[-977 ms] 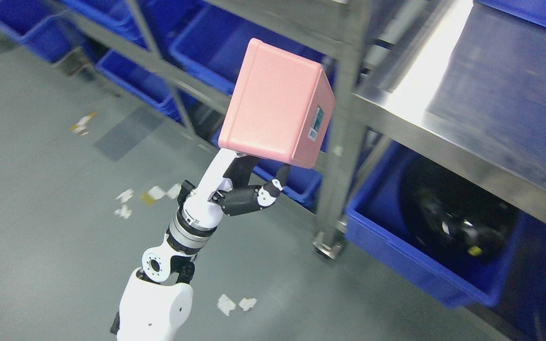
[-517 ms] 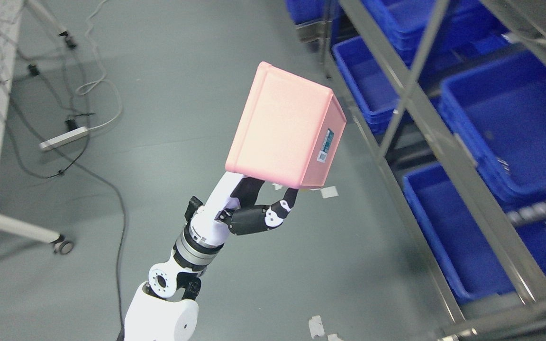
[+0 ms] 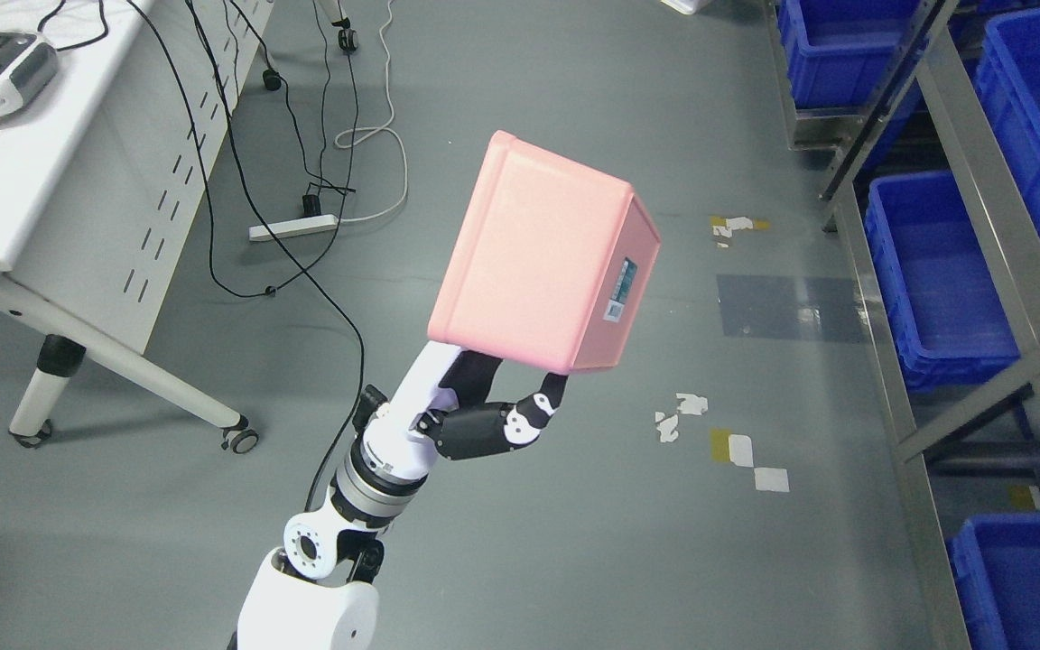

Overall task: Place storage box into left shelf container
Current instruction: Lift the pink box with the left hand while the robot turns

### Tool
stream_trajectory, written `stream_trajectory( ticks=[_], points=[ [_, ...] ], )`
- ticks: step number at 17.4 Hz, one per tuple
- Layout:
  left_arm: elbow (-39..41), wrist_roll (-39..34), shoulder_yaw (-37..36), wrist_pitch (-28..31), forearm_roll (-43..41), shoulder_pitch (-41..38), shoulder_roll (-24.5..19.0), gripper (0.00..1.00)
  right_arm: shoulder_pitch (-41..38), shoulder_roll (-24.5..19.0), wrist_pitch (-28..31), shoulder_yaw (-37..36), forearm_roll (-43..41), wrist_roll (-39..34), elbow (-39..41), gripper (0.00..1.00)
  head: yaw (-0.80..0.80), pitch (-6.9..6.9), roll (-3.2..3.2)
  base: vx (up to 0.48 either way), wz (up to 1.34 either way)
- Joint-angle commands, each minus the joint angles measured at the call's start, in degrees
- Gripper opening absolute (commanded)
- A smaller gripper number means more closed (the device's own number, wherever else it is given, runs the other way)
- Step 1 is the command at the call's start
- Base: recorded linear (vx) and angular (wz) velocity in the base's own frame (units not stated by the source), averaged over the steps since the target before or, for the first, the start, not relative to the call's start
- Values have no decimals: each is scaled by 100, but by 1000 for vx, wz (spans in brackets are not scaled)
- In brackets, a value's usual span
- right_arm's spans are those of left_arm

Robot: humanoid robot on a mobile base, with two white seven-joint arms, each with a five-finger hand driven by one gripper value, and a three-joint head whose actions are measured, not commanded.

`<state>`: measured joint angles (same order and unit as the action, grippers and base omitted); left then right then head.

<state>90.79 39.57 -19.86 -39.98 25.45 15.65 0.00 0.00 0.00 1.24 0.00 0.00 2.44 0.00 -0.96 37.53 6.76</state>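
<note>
My left hand (image 3: 484, 402) is shut on a pink storage box (image 3: 538, 257) and holds it up in the air by its lower rim, tilted, with a small label on its right side. The box hangs above the grey floor, left of the metal shelf (image 3: 980, 217). Blue containers (image 3: 935, 271) sit in the shelf at the right edge of the head view. My right arm is out of view.
A white table on castors (image 3: 60, 208) stands at the left with a device on top. Black and white cables and a power strip (image 3: 292, 229) lie on the floor. Tape scraps (image 3: 737, 442) dot the floor near the shelf.
The whole picture has swung left, so the camera has turned: the shelf has slid to the right edge and the white table has come into view. My hand keeps the same hold on the box.
</note>
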Motion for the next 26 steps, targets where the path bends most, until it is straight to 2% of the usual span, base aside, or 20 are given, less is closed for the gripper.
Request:
stream_trajectory(
  ticks=[1,18,26],
  points=[
    [62,-1,0,-1,-5,-27,-100,1,-53,100,-1,-27,9,2,100,100,0,0,0,373,185],
    [53,166,-105,-133,-14,-634,-100,1,-53,100,-1,-27,9,2,100,100,0,0,0,467,64],
    [-52,288,-807,-150,-40,-958,-100,1,-53,100,-1,-27,9,2,100,100,0,0,0,498,-333]
  ],
)
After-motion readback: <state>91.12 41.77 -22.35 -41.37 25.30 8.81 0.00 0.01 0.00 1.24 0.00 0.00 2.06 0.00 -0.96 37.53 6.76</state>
